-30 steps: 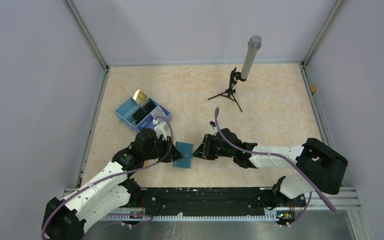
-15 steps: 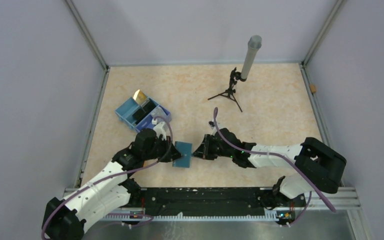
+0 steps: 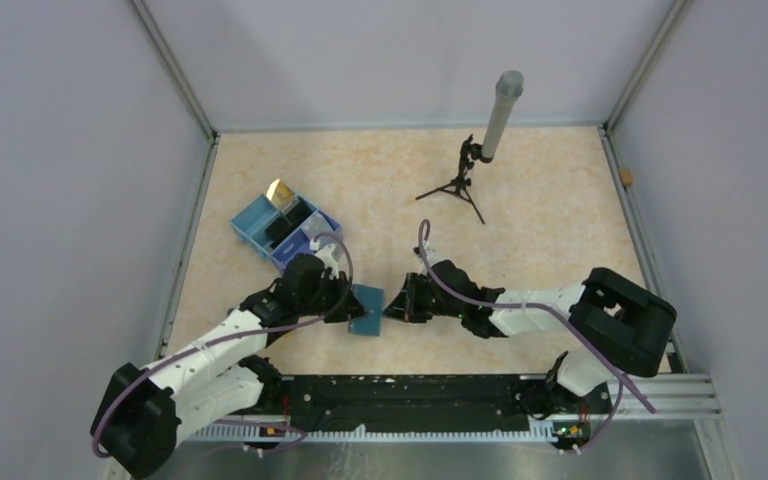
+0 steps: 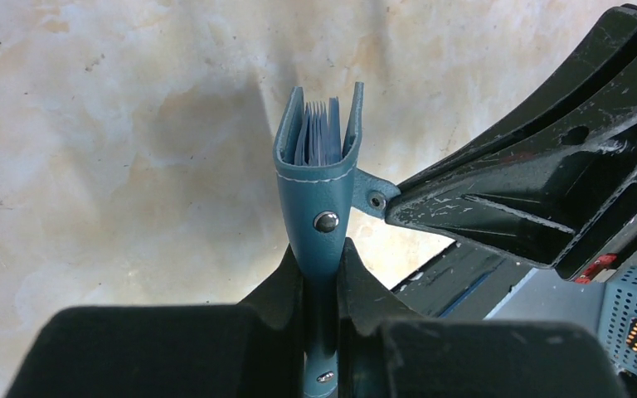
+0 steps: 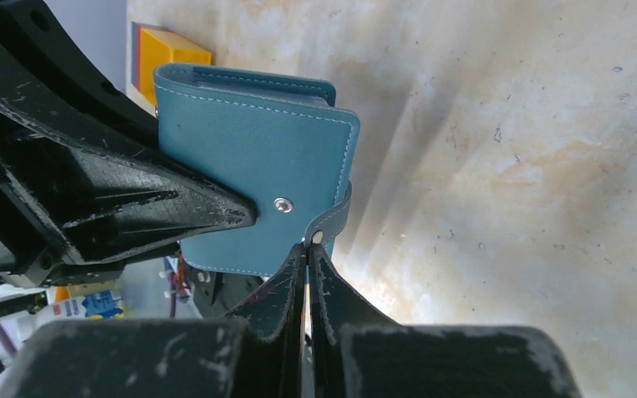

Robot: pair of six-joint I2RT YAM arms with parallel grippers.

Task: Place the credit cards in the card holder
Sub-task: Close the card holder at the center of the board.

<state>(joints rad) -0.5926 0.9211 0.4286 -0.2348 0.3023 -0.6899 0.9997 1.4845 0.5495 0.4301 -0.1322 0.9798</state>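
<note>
1. Blue partitioned tray (image 3: 253,222), close to the left edge of the bench (image 3: 540,230). A gold card (image 3: 280,190) leans in its far compartment and a black card (image 3: 295,212) lies in the one beside it.
2. Left gripper (image 4: 323,253), clenched on the card holder (image 4: 319,182). I see the two fingers pinching the teal cover from either side, just below its metal stud.
3. Card holder, held between my two grippers near the bench's near edge, left of centre. In the left wrist view its covers stand slightly apart at the end away from the gripper, and pale blue leaves (image 4: 319,133) show inside.
4. Right gripper (image 5: 307,249), fingers pressed together on the clasp strap (image 5: 336,220) that wraps round the card holder's edge. From overhead it meets the card holder's right side.
5. Small black tripod (image 3: 457,185) carrying a tilted grey tube (image 3: 500,115), toward the far edge and right of centre, well apart from both grippers.
</note>
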